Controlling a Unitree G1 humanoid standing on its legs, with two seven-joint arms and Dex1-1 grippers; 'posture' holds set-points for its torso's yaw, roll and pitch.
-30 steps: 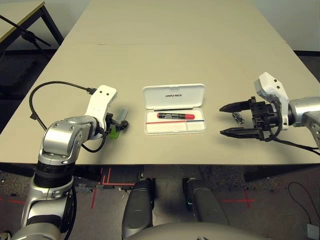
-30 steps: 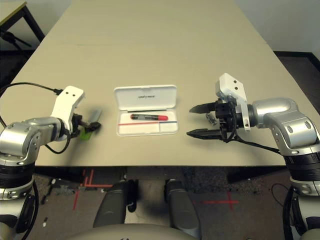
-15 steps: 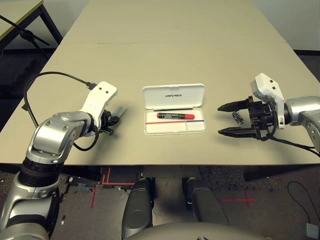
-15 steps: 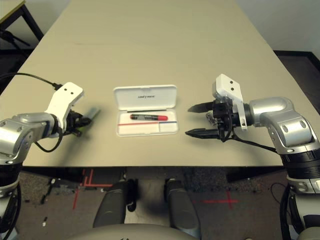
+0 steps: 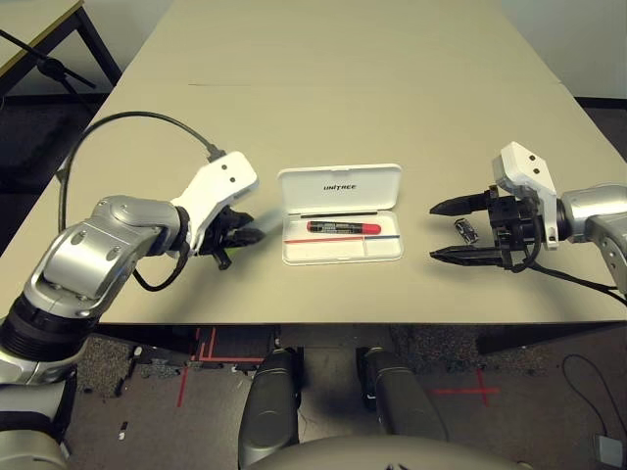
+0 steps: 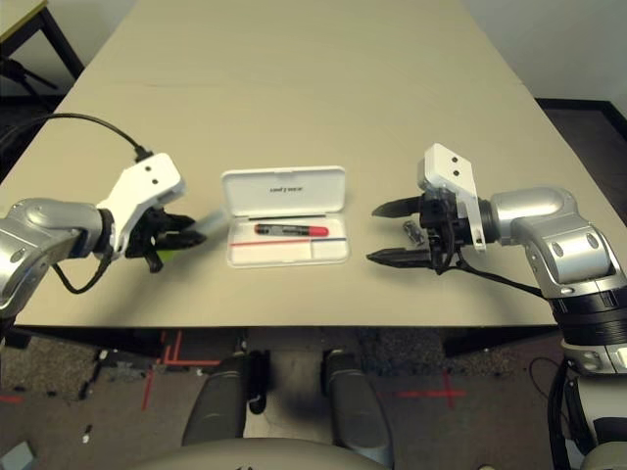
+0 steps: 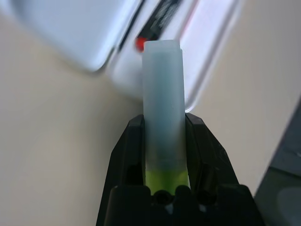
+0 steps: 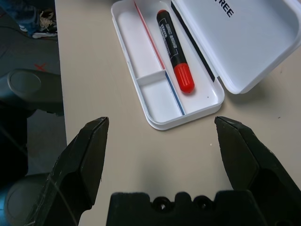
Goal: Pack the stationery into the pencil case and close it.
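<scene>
The green stick (image 7: 162,108) sits pinched in the left gripper (image 5: 238,235) beside the open pencil case (image 5: 342,227), and could slip out crooked, while the right gripper (image 5: 458,231) waits wide apart.

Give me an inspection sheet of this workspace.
Surface: beige table, bare away from the job's things.
Job's things: pencil case open, marker inside; green stick held by the left hand; metal clip on the table.
Clutter: nothing seen.
Hands: left hand shut on the stick beside the case; right hand open, held above the table.
Cables: black cable looping off the left wrist.
Surroundings: second table, floor tape marks.
</scene>
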